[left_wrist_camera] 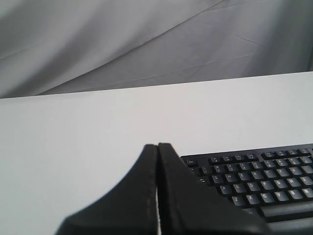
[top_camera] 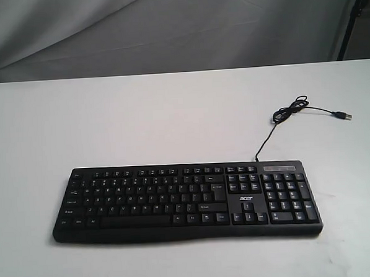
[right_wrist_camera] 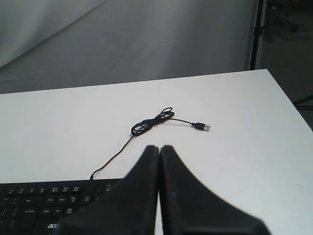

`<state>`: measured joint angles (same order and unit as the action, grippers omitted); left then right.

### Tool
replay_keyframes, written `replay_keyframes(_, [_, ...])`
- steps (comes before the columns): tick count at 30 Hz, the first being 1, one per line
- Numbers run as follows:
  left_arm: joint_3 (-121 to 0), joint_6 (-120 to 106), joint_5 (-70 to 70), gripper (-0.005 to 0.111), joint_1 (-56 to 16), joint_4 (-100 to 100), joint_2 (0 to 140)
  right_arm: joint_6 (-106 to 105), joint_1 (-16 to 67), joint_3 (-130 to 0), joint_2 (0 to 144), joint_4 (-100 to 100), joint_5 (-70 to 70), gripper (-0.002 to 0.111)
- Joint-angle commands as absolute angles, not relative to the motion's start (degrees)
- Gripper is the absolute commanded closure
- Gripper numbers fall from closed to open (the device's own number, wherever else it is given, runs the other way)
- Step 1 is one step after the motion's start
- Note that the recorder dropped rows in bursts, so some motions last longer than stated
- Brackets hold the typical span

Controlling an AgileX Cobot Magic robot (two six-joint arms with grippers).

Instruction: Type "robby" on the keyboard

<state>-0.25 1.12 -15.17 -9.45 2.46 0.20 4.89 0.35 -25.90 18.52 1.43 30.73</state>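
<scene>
here, flat black plastic keyboard [top_camera: 185,203], white tabletop [top_camera: 171,114]

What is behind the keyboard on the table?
Its cable leaves the keyboard at its back edge, bunches up and ends in a loose plug on the white table. Grey cloth hangs beyond. What lies under the keyboard is hidden.
</scene>
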Motion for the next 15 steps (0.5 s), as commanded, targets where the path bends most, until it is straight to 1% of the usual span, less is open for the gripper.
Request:
replay_keyframes(1, [0.00, 1.28, -14.76, 0.107, -9.82, 2.74, 0.00, 4.55, 0.00, -32.60, 26.57, 0.62, 31.07, 0.108])
replay_keyframes(6, [0.00, 1.28, -14.76, 0.107, -9.82, 2.74, 0.00, 4.55, 0.00, -38.04, 32.60, 0.72, 30.05, 0.108])
replay_keyframes(11, [0.00, 1.28, -14.76, 0.107, -9.82, 2.74, 0.00, 5.05, 0.00, -39.49, 36.41, 0.91, 28.54, 0.108])
replay_keyframes(15, [0.00, 1.28, -14.76, 0.107, -9.82, 2.74, 0.00, 6.07, 0.10, -39.49, 39.00, 5.55, 29.53, 0.108])
